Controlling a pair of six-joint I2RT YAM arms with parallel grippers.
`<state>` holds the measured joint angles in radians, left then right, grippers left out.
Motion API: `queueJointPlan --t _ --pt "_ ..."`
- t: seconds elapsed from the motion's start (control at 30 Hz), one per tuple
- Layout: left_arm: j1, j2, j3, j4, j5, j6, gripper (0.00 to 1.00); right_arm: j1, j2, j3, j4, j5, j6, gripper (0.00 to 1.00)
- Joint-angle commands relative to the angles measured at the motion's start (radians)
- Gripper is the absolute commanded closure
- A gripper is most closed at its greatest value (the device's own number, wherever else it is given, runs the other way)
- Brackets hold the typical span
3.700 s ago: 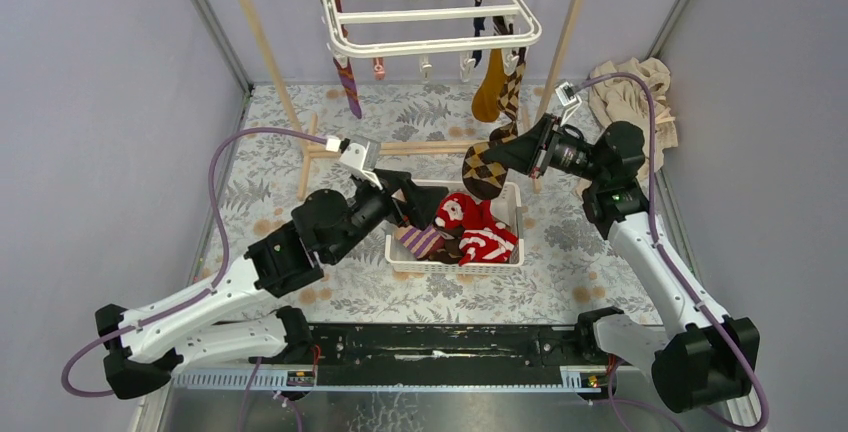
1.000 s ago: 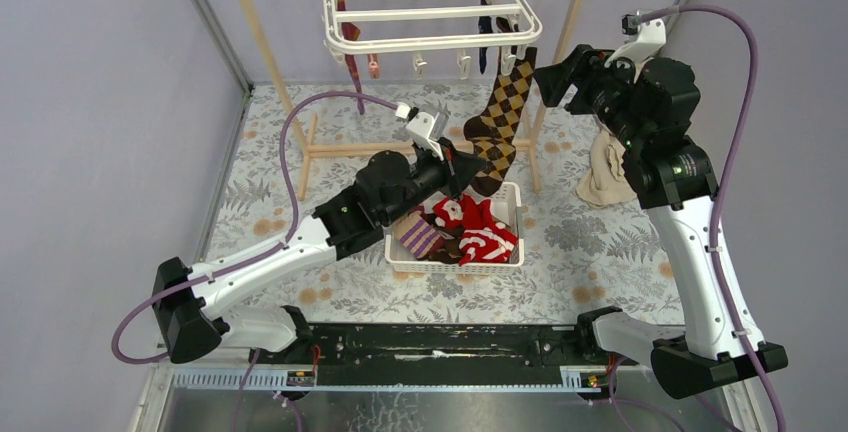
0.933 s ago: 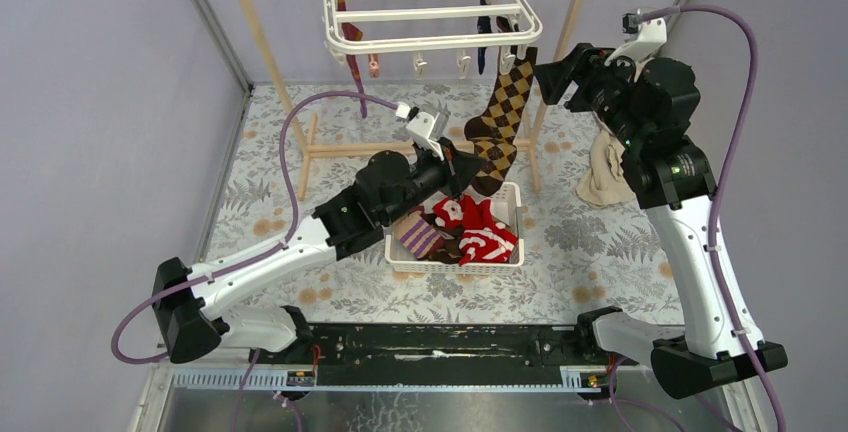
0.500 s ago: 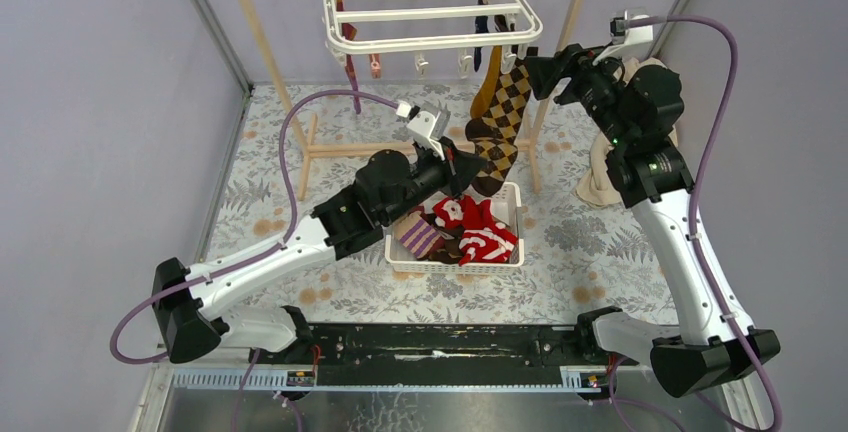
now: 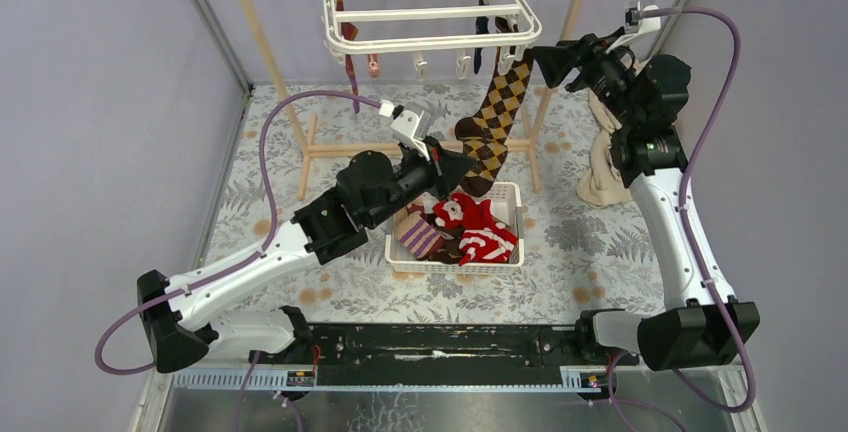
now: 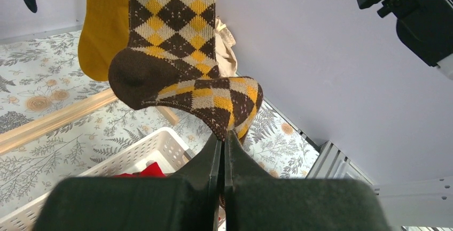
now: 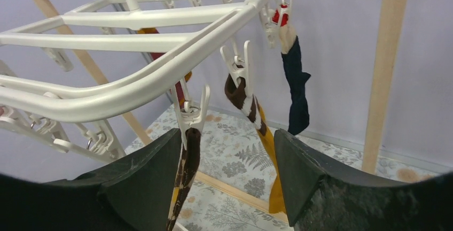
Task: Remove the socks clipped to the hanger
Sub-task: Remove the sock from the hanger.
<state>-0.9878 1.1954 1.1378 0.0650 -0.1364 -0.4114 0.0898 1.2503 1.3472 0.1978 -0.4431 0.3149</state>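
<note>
The left tool (image 6: 224,135) is closed tightly on the foot edge of a brown and yellow argyle-patterned fabric sock (image 6: 176,44). From the pinched foot the sock rises above the tool, and its dark brown heel is bent to the left of the tool's fingers. Just behind it, up and left of the tool, a plain mustard-yellow sock (image 6: 104,22) is hung. Below the tool a white perforated plastic basket (image 6: 144,153) is stood on the floral-patterned counter (image 6: 48,97), and red cloth is seen inside it.

The right tool (image 7: 227,135) is held wide and nothing is gripped by it. Between its two black fingers a small white plastic clip (image 7: 191,114) is seen, and the top of the argyle sock is clamped in this clip. Whether a finger touches the clip cannot be told. The clip dangles from the rounded rim of the large white plastic rectangular drying hanger (image 7: 133,89), which is spread above the tool. Beyond the tool, other clips on the same rim carry a sock with brown top and mustard lower part (image 7: 243,94) and a navy sock (image 7: 296,86). In the top view the argyle sock is stretched slantwise between the two tools.
</note>
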Motion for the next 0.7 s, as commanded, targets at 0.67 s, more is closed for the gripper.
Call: queueJointPlan --t 0.67 --pt "-0.006 -0.022 0.025 -0.025 -0.023 0.034 1.0 -0.076 0.162 0.036 0.433 -0.276 0.322 0.3"
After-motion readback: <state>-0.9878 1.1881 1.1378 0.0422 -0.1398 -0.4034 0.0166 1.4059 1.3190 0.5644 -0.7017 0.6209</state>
